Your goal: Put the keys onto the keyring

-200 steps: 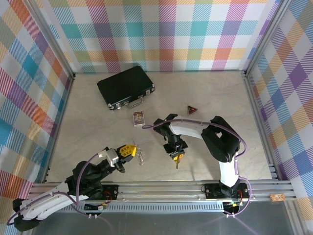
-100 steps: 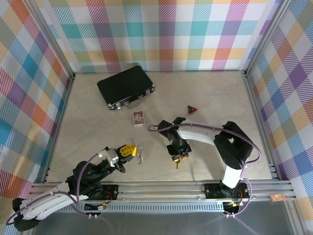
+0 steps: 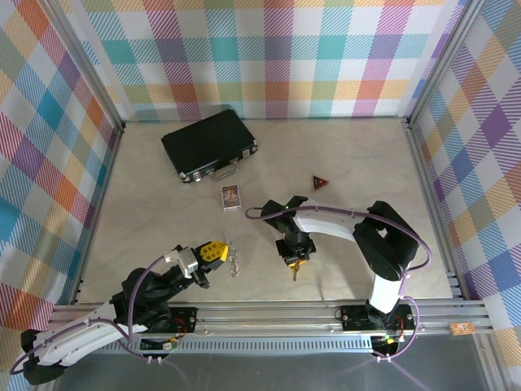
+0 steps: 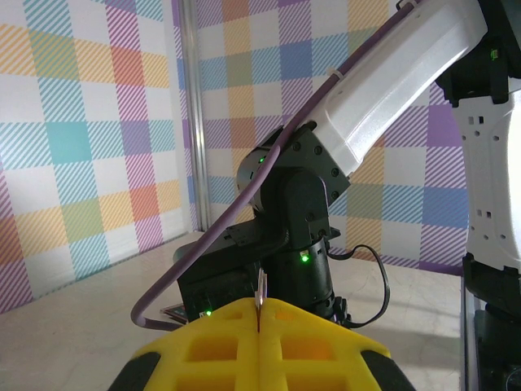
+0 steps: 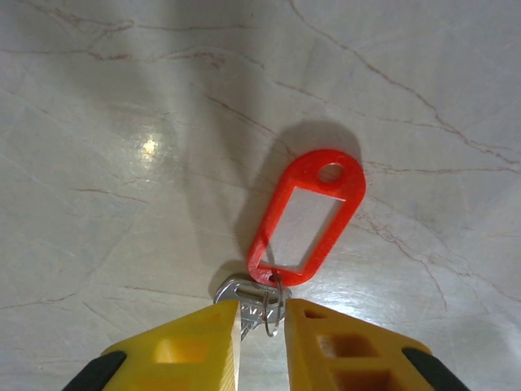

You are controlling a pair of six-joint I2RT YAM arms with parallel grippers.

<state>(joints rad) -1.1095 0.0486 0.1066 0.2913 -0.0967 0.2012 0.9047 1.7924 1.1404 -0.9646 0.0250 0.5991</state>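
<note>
While your left gripper (image 4: 259, 318) is clamping the keyring (image 3: 234, 261) tight, your right gripper (image 5: 262, 326) is closing on the keys (image 5: 244, 292) by the head, red tag (image 5: 308, 216) sticking out ahead.

**My table, pale and marble-veined, and what lies on it**

The table (image 3: 358, 155) is glossy, with thin brown veins under my right end effector (image 5: 261, 311). Well beyond my left end effector (image 3: 218, 249), a black case (image 3: 210, 145) lies flat with its metal handle on the side facing it. A small card (image 3: 231, 196) lies farther out, between my two end effectors. A dark red triangular piece (image 3: 320, 182) sits beyond the right one, slightly to its right. At my right fingertips the keys (image 5: 303, 213) spread a red tag over the surface, throwing a shadow; lying or lifted, I cannot tell. The keyring (image 3: 234, 261) is just beside my left tips.
</note>
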